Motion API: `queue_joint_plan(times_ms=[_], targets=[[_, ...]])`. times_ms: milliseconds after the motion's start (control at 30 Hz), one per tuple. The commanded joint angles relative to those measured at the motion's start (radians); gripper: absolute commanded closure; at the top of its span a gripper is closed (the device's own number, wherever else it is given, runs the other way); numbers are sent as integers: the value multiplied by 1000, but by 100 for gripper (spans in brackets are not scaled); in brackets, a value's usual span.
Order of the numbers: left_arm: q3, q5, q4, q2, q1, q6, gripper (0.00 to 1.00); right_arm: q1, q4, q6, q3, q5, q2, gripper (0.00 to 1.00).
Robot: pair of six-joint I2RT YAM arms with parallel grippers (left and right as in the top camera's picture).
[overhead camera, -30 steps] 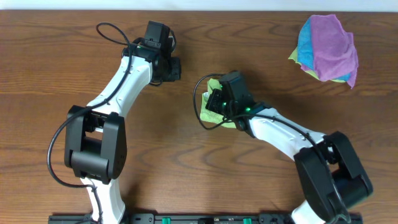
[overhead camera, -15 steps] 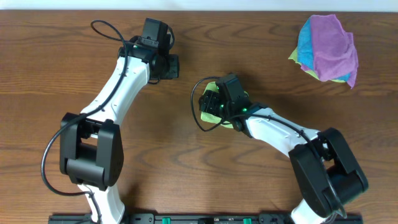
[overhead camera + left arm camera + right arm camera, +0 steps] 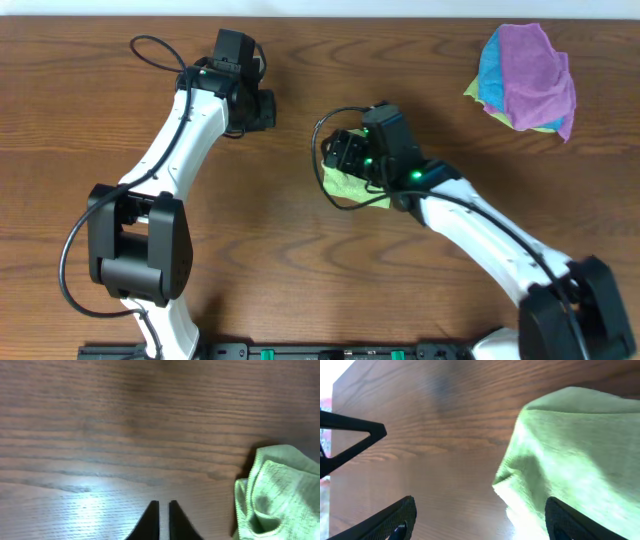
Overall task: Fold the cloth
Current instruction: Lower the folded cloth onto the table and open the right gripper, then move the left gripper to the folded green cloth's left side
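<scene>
The lime-green cloth lies folded up small on the wooden table near the middle. My right gripper hovers over its left edge, open, with nothing between its fingers. In the right wrist view the cloth fills the right half, and the right gripper straddles its near edge, one fingertip over the fabric and the other over bare wood. My left gripper is further back and to the left, apart from the cloth. In the left wrist view the left gripper is shut on nothing, and the cloth lies off to its right.
A pile of purple and blue cloths sits at the back right corner. A black cable loops beside my right wrist, close to the green cloth. The table's far edge runs just behind the left arm.
My right gripper has opened and let go of the cloth, then risen a little. The left arm has shifted slightly left and back.
</scene>
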Motion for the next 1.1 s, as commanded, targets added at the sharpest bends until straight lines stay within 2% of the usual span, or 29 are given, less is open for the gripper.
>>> queue_joint_plan(times_ms=[0,67,167,300,367,633,967,1067], targets=[[22,45,-15,-35,7,-19,85,-46,-64,-80,13,43,-69,10],[22,63,-25,-35,7,-32,75,-77,-135,-156,13,50,-112,6],[22,109,-34,-35,7,-38,67,-128,-250,-295,13,50,-172,4],[22,148,-40,-35,7,-52,62,-173,-402,-462,13,55,-261,1],[22,150,-39,-35,7,-72,61,-186,-475,-497,13,96,-313,1],[22,201,-18,-35,-16,-109,59,-240,-739,-526,-18,237,-593,1],[22,202,18,-35,-101,-152,60,-282,-785,-460,-237,230,-1070,1],[22,202,34,-35,-120,-179,60,-282,-768,-395,-292,284,-1144,1]])
